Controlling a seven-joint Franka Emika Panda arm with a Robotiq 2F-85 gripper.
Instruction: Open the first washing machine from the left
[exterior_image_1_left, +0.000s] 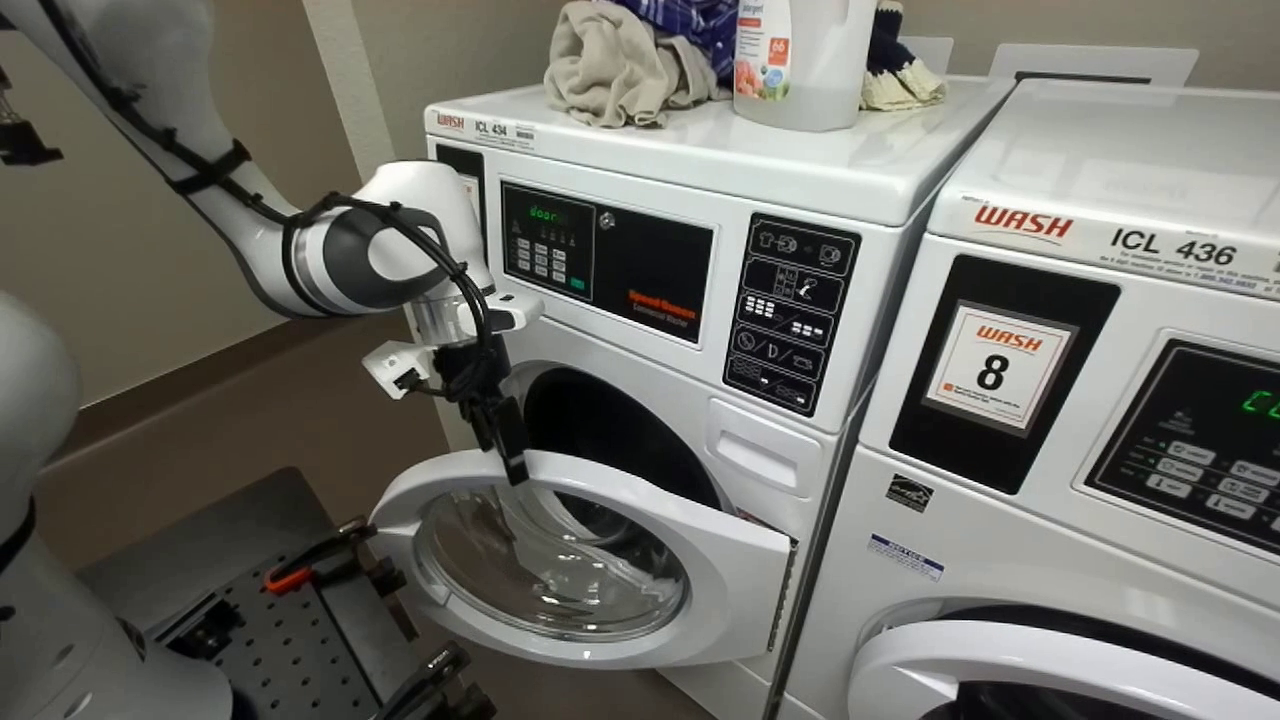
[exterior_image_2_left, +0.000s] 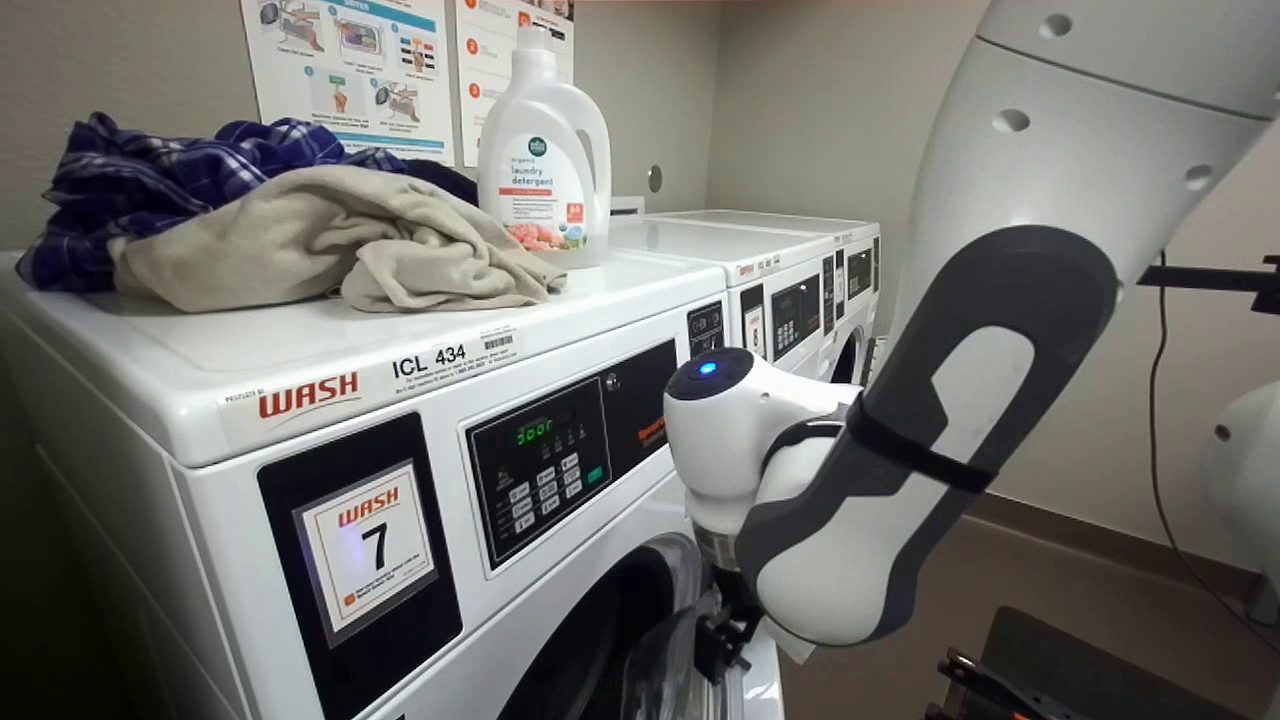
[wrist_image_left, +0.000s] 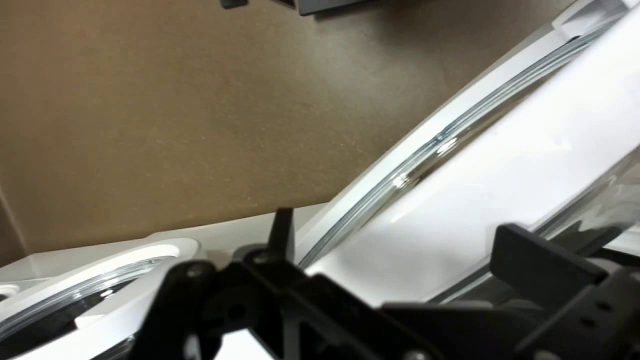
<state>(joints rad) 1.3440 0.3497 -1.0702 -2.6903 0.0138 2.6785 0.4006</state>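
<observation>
The first washing machine from the left (exterior_image_1_left: 650, 360) is white with a black control panel and a green "door" display. In an exterior view this washer (exterior_image_2_left: 230, 500) bears a number 7 label and "ICL 434". Its round glass door (exterior_image_1_left: 740, 570) stands partly open, showing the dark drum opening (exterior_image_1_left: 620, 420). My gripper (exterior_image_1_left: 513, 455) is at the top of the door rim. In the wrist view the gripper (wrist_image_left: 392, 225) has its fingers wide apart, with the white door rim (wrist_image_left: 475, 195) between them. Whether a finger touches the rim cannot be told.
The neighbouring washer ICL 436 (exterior_image_1_left: 1010, 520), number 8, also has its door (exterior_image_1_left: 900, 660) ajar. Beige and blue clothes (exterior_image_2_left: 330, 235) and a detergent bottle (exterior_image_2_left: 540, 150) lie and stand on top of the left washer. A dark perforated base plate (exterior_image_1_left: 290, 650) sits by the arm.
</observation>
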